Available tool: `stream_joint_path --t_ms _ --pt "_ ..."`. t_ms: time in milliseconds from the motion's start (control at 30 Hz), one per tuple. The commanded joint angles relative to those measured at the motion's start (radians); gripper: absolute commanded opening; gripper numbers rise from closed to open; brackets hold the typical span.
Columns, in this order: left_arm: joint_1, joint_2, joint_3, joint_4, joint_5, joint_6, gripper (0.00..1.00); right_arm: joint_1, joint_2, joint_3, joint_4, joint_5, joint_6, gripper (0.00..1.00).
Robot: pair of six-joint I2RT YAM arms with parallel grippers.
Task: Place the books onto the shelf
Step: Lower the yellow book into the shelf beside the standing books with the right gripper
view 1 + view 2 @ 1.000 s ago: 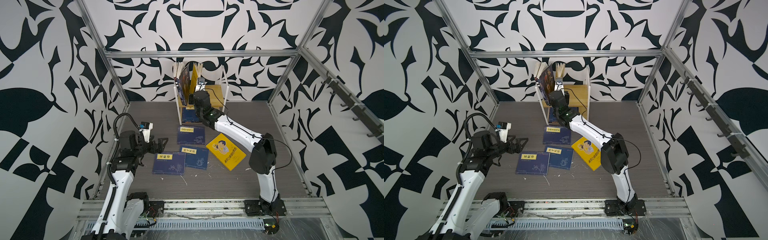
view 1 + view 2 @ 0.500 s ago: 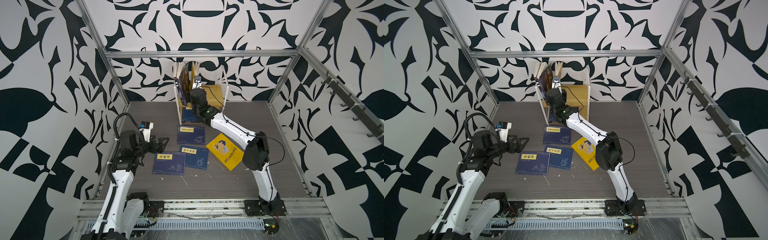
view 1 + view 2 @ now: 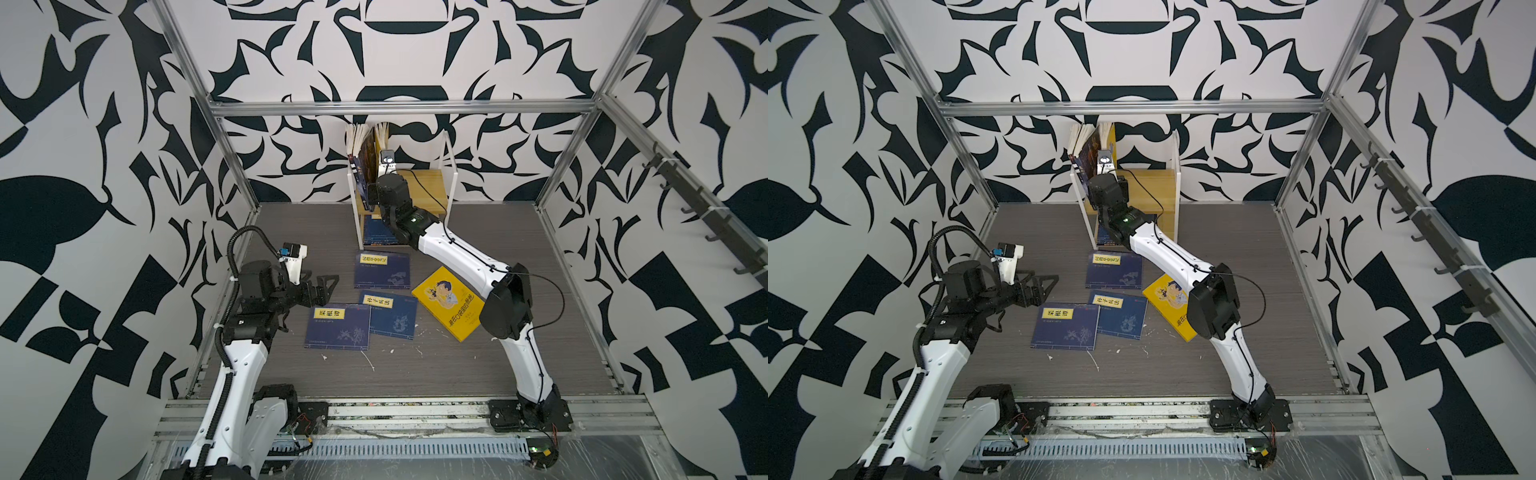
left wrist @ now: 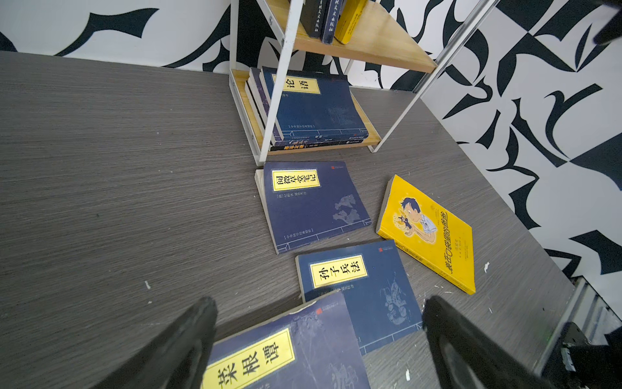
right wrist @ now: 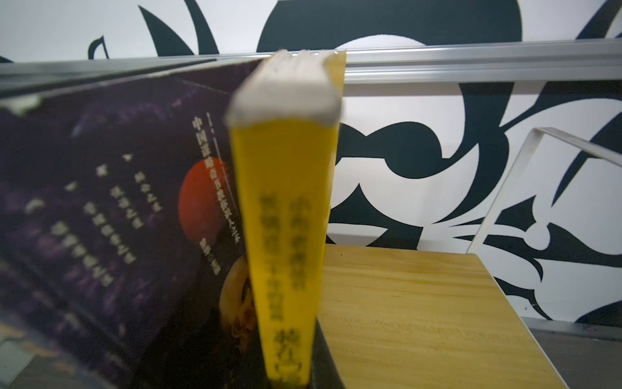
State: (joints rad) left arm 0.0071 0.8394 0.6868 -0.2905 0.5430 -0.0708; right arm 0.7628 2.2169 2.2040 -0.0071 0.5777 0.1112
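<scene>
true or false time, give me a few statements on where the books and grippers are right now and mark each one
1. The left gripper is open and holds nothing. True.
2. The right gripper is shut on an upright yellow book on the upper board of the shelf. True.
3. The yellow cartoon book stands upright on the shelf. False: it lies flat on the table.
4. The shelf's lower board is bare. False: a flat stack of books sits there, navy on top.
</scene>
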Motion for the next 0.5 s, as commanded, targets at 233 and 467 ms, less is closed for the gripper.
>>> stream_joint_path --t_ms 233,467 --pt "-0.001 -0.014 -0.014 0.005 0.022 0.004 1.0 0.022 -0.025 0.046 -0.03 -0.08 -0.159 0.17" --pt "-0.001 -0.01 -0.016 0.009 0.024 0.003 1.0 0.036 -0.052 0.005 -0.026 -0.084 -0.25 0.28"
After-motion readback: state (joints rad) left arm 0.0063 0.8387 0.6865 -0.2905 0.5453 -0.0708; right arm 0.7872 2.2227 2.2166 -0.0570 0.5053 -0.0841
